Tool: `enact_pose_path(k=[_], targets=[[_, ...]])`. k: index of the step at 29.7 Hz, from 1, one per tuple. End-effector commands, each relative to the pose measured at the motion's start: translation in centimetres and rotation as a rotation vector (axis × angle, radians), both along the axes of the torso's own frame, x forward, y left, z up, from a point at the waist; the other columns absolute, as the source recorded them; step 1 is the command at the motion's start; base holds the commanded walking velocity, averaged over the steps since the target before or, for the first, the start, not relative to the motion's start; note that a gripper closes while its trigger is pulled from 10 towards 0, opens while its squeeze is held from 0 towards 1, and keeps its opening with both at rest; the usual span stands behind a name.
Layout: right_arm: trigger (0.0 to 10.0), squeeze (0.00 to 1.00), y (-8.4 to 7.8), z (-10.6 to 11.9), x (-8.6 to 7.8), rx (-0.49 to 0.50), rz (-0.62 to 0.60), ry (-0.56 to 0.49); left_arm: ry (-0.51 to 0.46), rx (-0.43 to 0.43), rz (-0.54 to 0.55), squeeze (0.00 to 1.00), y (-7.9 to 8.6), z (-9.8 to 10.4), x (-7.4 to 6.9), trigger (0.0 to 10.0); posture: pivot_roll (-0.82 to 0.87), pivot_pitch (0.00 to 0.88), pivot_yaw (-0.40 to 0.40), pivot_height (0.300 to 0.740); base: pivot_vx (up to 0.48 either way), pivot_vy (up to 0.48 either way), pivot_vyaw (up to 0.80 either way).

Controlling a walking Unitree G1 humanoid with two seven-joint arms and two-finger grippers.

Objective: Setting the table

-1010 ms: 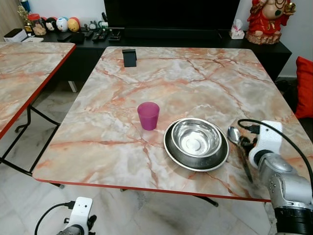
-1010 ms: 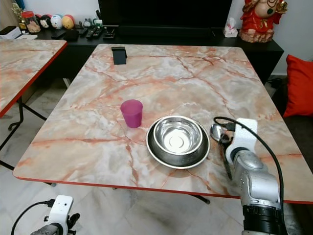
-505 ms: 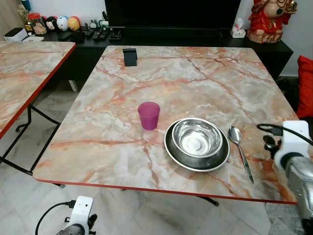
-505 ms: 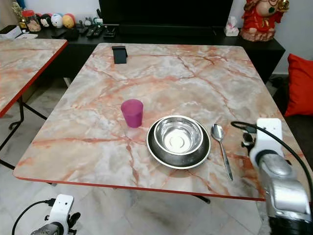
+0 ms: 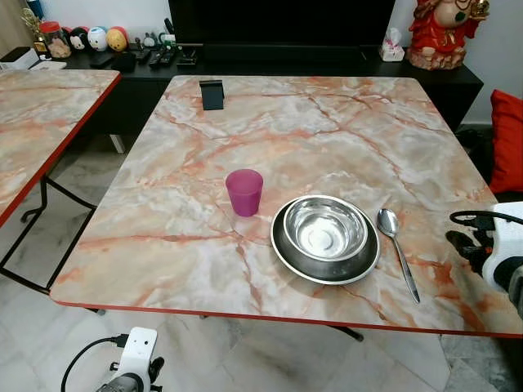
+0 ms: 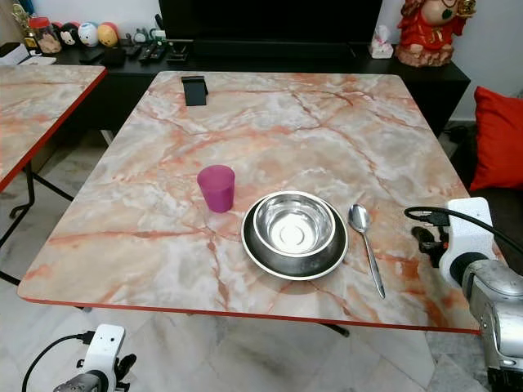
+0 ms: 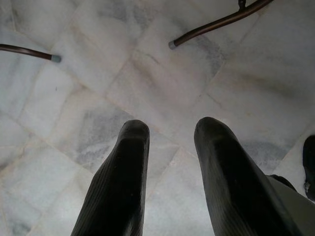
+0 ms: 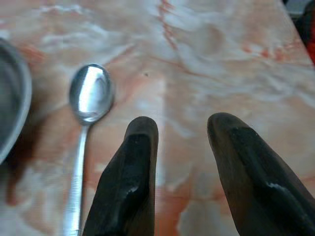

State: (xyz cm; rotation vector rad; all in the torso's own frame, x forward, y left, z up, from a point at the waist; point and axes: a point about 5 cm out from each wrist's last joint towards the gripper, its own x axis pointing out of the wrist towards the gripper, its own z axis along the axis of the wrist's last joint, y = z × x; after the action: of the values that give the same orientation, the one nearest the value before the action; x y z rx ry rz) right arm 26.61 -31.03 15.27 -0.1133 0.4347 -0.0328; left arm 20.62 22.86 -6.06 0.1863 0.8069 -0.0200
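On the marble table (image 5: 327, 122): one pink cup (image 5: 244, 192), one steel bowl (image 5: 325, 237), one spoon (image 5: 397, 252). Beside the spoon, right pincer (image 8: 183, 129) gapes empty; left pincer (image 7: 170, 132) hangs parted, empty, over floor tiles.

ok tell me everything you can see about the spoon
The spoon is plain shiny metal with an oval bowl and a long thin handle. It lies flat on the marble-patterned table, bowl facing up and pointing toward the far edge, handle toward the near edge. It sits just right of the steel bowl, close beside it but apart. Nothing holds it: the right gripper hovers to its right, fingers open and empty.
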Motion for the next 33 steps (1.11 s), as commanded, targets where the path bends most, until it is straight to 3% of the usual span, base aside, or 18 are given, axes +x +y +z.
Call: enact_pose_path(k=[1,6,16,23,27,33], targets=[[10.0,0.00,-0.6,0.5,-0.5,0.002,0.003,-0.003,0.025,0.012,-0.008,0.00,0.1,-0.3,-0.5,10.0,-0.03,0.056,0.021,0.740,0.000,0.000,0.00],[10.0,0.00,0.1,-1.2,-1.1,0.035,0.106,0.046,0.026,0.013,-0.010,0.00,0.1,-0.3,-0.5,10.0,-0.02,0.054,0.021,0.740,0.000,0.000,0.00],[10.0,0.00,-0.1,-2.4,-1.8,0.040,0.151,0.096,0.021,0.021,-0.001,0.00,0.5,-0.2,-0.5,10.0,-0.01,0.053,0.017,0.740,0.000,0.000,0.00],[10.0,0.00,2.4,-3.5,-2.4,0.023,0.304,0.142,0.020,0.022,-0.008,0.00,0.4,-0.2,-0.4,10.0,-0.02,0.047,0.019,0.740,0.000,0.000,0.00],[10.0,0.00,3.1,-4.2,-2.4,0.027,0.313,0.155,0.016,0.022,-0.012,0.00,0.3,-0.1,-0.2,10.0,-0.02,0.042,0.022,0.740,0.000,0.000,0.00],[10.0,0.00,3.0,-4.2,-2.4,0.012,0.304,0.153,0.013,0.027,-0.010,0.00,0.6,0.0,-0.2,10.0,-0.02,0.036,0.023,0.740,0.000,0.000,0.00]])
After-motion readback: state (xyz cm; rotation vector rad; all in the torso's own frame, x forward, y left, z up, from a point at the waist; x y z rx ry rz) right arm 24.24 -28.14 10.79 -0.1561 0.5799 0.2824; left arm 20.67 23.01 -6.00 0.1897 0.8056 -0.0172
